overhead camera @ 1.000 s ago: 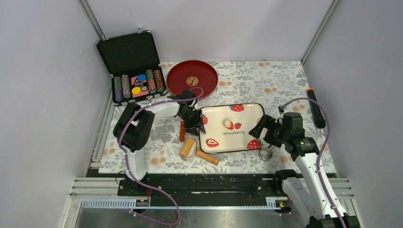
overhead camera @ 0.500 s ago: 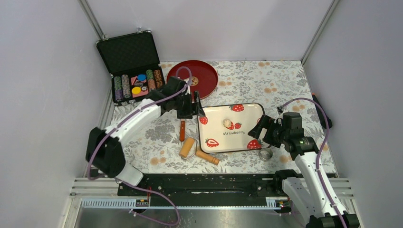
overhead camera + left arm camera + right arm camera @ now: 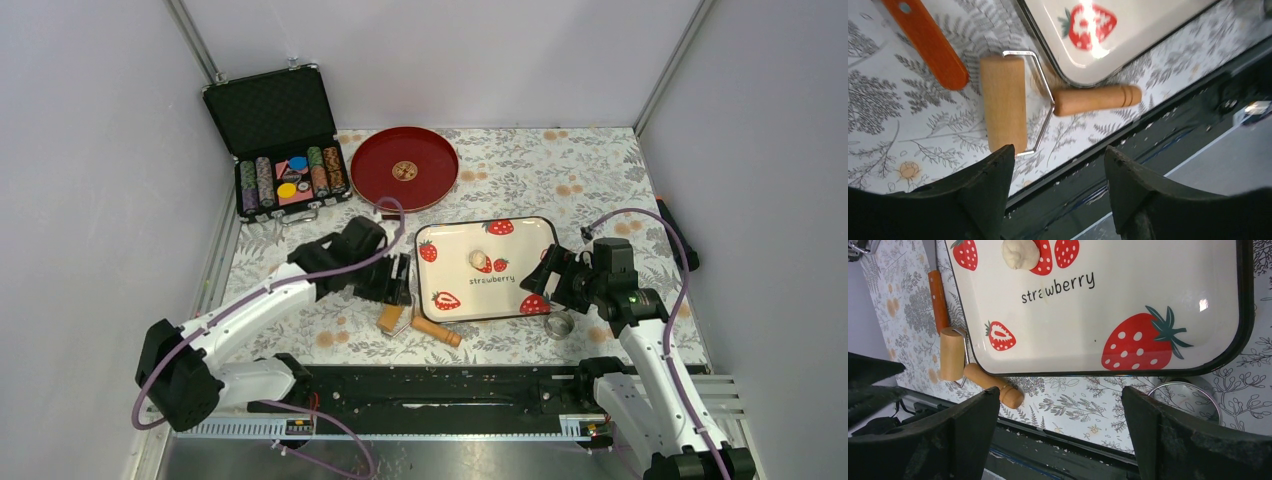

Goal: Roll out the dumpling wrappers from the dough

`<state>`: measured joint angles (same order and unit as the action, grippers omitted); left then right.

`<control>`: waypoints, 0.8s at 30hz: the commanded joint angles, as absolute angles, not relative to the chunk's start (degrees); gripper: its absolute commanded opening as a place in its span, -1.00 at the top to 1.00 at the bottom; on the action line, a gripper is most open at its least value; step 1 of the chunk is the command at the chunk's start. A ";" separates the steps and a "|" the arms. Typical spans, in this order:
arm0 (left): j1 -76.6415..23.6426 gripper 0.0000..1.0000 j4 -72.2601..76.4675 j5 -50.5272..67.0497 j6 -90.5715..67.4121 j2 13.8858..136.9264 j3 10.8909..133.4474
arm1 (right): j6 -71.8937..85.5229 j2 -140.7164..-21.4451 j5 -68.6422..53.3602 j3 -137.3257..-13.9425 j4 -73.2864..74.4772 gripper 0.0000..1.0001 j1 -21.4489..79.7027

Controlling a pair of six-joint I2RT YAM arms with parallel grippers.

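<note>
The dough (image 3: 480,261) is a small pale lump on the strawberry tray (image 3: 520,232); it also shows in the right wrist view (image 3: 1020,253). No dumpling wrappers are in view. The wooden roller (image 3: 437,331) lies on the mat by the tray's near left corner, with its barrel (image 3: 1003,102) and handle (image 3: 1095,99) below my left gripper. My left gripper (image 3: 398,283) (image 3: 1058,149) is open and empty, hovering over the barrel. My right gripper (image 3: 548,272) (image 3: 1060,390) is open and empty at the tray's right near corner. The metal ring cutter (image 3: 558,325) (image 3: 1188,397) lies beside it.
An orange-handled tool (image 3: 928,42) (image 3: 938,300) lies left of the tray. A red plate (image 3: 375,160) and an open poker-chip case (image 3: 280,140) stand at the back left. A black marker (image 3: 685,255) lies at the right edge. The table's dark front rail is close below both grippers.
My left arm has swung back from beside the red plate toward the near edge; its gripper now hangs over the roller. The right arm has not moved.
</note>
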<state>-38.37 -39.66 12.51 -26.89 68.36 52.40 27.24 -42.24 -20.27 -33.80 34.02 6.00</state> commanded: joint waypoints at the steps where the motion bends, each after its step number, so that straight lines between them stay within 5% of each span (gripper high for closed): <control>1: -43.33 -0.28 -40.96 6.87 -23.25 65.84 50.12 | 27.53 -42.62 -22.10 -33.30 33.19 -0.97 6.20; 24: -57.16 0.18 -40.56 -2.72 -18.50 86.19 54.47 | 27.39 -42.95 -22.35 -32.69 33.01 -0.97 6.14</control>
<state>-56.60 -41.87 -0.16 -19.68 84.53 51.83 27.35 -42.81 -20.73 -32.88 33.89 6.00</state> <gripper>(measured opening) 0.418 0.986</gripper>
